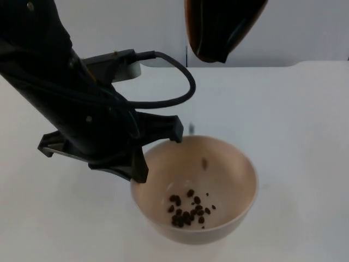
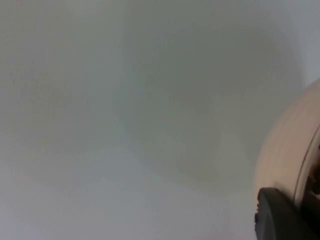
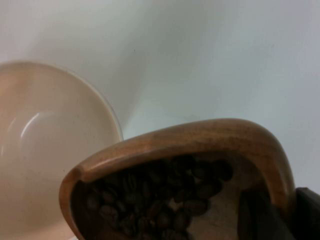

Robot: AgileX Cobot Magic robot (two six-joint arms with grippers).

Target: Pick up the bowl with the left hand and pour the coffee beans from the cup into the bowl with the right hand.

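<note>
One bowl and one cup are in play. Starting at the left of the top view, the left gripper [image 1: 143, 158] is clamped on the near-left rim of the cream bowl [image 1: 234, 164], one finger reaching over the edge and the other against the outer wall; the left wrist view shows a black fingertip [image 2: 282, 215] pressed to the bowl's pale outside [image 2: 285, 150]. The bowl sits upright with its mouth facing up, over the white table [image 1: 305, 109], roughly at the middle front. A small heap of roughly fifteen to twenty coffee beans [image 1: 188, 210] lies at its bottom, and one bean [image 1: 204, 162] shows blurred above the inner wall. Further right and higher, the wooden cup [image 1: 218, 27] hangs above the bowl's far side, tipped with its mouth towards the bowl. In the right wrist view the cup [image 3: 200, 137] holds many beans [image 3: 160, 195], and the right gripper [image 3: 280, 215] grips its wall, one finger inside, one outside
</note>
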